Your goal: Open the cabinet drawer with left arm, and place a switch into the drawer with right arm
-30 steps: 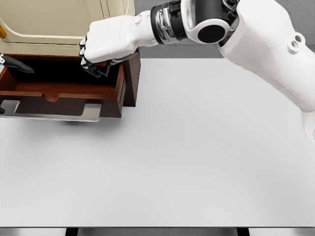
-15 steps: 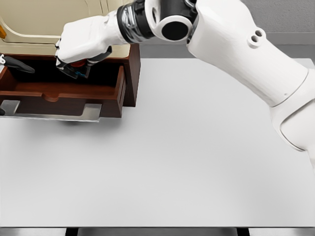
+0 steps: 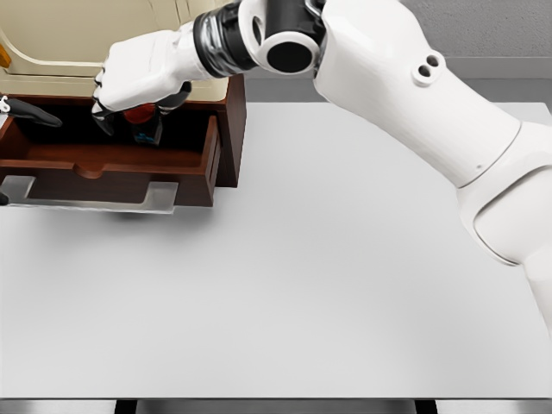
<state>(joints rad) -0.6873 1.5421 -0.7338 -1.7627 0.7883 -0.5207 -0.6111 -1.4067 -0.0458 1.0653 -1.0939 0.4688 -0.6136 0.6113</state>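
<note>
**Dark wood drawer stood open as right hand let go of switch in it**

Dark brown wood framed the scene at the upper left, where the cabinet (image 3: 228,129) sat on the pale grey worktop (image 3: 328,276) with its drawer (image 3: 112,164) pulled out toward the camera. The right hand (image 3: 129,108), at the end of a long white arm that crossed in from the right edge, hung directly over the drawer's open cavity. Its fingers (image 3: 102,110) and thumb were spread apart on either side of the switch (image 3: 142,121), a small dark object with a red part showing beneath the palm. The fingers no longer pressed on it, though the palm hid most of the object. The switch sat just below the hand and above the drawer's floor; whether it touched the floor was unclear.

Below the hand, the drawer's front panel carried a flat metal handle (image 3: 95,197) that reached out over the worktop. To the left of the hand, at the picture's edge, a dark fingertip of the left hand (image 3: 30,114) showed above the drawer's left side, too little of it in view to judge its grip. Behind the hand rose the cream-coloured upper body (image 3: 69,43) of the cabinet.
</note>
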